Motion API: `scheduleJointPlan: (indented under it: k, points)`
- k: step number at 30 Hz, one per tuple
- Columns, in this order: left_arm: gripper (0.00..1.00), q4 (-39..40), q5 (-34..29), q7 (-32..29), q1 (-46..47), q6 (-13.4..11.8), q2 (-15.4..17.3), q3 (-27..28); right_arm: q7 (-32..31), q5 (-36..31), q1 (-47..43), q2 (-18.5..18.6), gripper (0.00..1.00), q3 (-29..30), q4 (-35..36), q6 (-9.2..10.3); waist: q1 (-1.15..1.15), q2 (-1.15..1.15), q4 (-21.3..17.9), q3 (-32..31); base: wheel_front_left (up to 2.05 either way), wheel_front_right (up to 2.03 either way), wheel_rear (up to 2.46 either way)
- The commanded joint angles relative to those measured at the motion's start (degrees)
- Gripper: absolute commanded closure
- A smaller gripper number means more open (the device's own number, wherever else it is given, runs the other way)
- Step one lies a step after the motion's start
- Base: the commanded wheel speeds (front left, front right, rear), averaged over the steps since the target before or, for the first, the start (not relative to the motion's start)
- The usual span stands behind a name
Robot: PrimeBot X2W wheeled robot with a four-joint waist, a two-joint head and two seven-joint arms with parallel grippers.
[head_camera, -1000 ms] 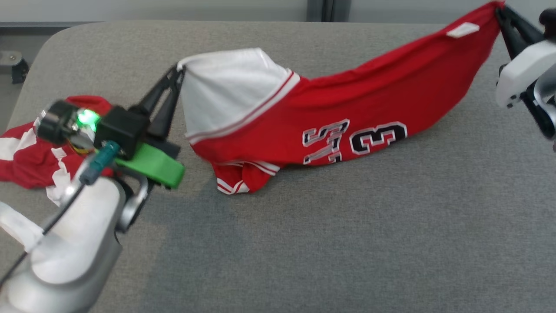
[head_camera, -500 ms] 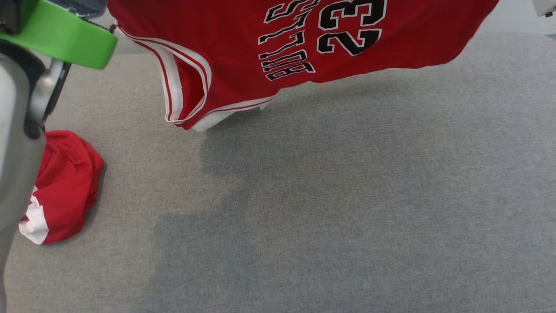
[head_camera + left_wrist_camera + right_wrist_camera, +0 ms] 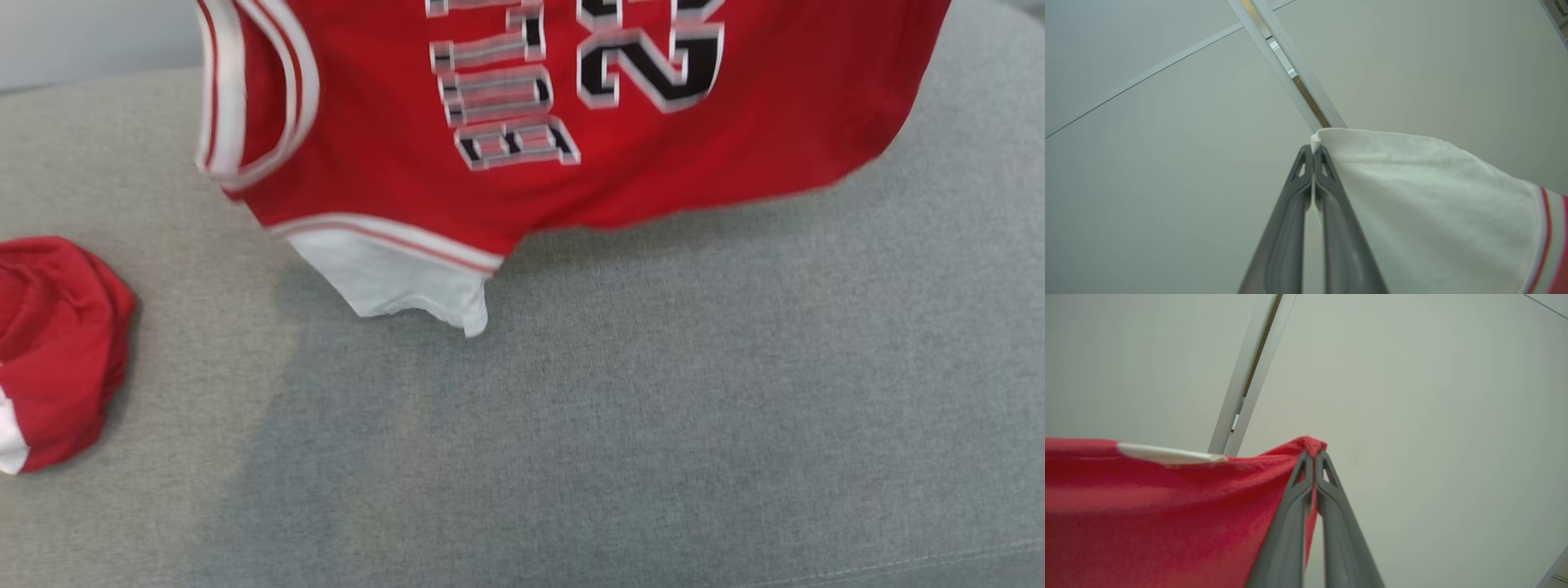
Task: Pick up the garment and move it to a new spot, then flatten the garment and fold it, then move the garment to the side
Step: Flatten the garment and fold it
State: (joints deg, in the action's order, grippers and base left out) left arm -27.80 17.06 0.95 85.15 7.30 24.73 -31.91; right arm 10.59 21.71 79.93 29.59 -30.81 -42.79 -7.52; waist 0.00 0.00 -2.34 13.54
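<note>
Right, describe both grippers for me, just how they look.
The left gripper has two long, slim, dark grey fingers that taper to narrow tips. Each has a small triangular cut-out near the tip and a smooth, slightly glossy surface. The right gripper looks the same. Neither shows any markings.

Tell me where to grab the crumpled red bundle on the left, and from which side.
Red bundle: probably its rounded right bulge, pinched from above on that side: it stands proud beside bare grey surface, while its left runs out of the head view. The left gripper and right gripper are shut on the jersey.
</note>
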Motion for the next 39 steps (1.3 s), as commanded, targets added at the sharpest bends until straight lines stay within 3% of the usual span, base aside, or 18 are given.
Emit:
scheduleJointPlan:
  k: [1, 6, 9, 13, 18, 25, 32, 39]
  points:
    - [1.0, -2.3, -0.7, 1.2, 3.7, 0.1, -0.4, -0.6, 0.2, -0.8, 3.3, -1.2, 1.0, 1.0, -1.5, 0.05, 0.0, 0.0, -0.9, 11.5, 0.0, 0.0, 0.0]
    - [1.0, -12.2, -5.2, 10.1, 16.6, 0.0, -0.9, -3.1, 3.1, -6.0, 14.1, -6.3, 1.0, 6.0, -8.5, 0.05, 0.0, 0.0, -3.0, 20.2, 0.0, 0.0, 0.0]
    - [1.0, -15.2, -7.7, 13.7, 22.6, -2.3, -1.8, -2.8, 4.5, -11.1, 18.9, -8.0, 1.0, 11.4, -10.4, 0.05, 0.0, 0.0, -4.1, 23.7, 0.0, 0.0, 0.0]
    - [1.0, -8.5, -9.5, 14.1, 26.1, -5.5, -3.0, -0.5, 4.6, -21.0, 19.3, -9.8, 1.0, 20.9, -2.1, 0.05, 0.0, 0.0, -3.6, 27.7, 0.0, 0.0, 0.0]
    - [1.0, 0.6, -8.4, 14.1, 18.5, -4.9, -2.5, 3.0, 4.6, -28.7, 13.5, -12.4, 1.0, 26.6, 3.4, 0.05, 0.0, 0.0, -0.9, 30.2, 0.0, 0.0, 0.0]
    - [1.0, 8.5, -7.8, 14.2, 2.3, -2.4, -3.4, 6.8, 4.6, -30.3, 5.2, -13.2, 1.0, 28.9, 0.1, 0.06, 0.0, 0.0, 2.2, 29.3, 0.0, 0.0, 0.0]
    - [1.0, 18.6, -6.2, 14.2, -19.6, -0.8, -3.3, 12.4, 4.6, -26.3, -7.9, -12.3, 1.0, 32.4, 2.3, 0.06, 0.0, 0.0, 4.0, 21.3, 0.0, 0.0, 0.0]
    - [1.0, 24.8, -4.0, 14.2, -42.4, 0.0, -2.6, 16.6, 4.6, -20.7, -25.3, -11.2, 1.0, 32.0, 7.5, 0.06, 0.0, 0.0, 4.2, 10.6, 0.0, 0.0, 0.0]
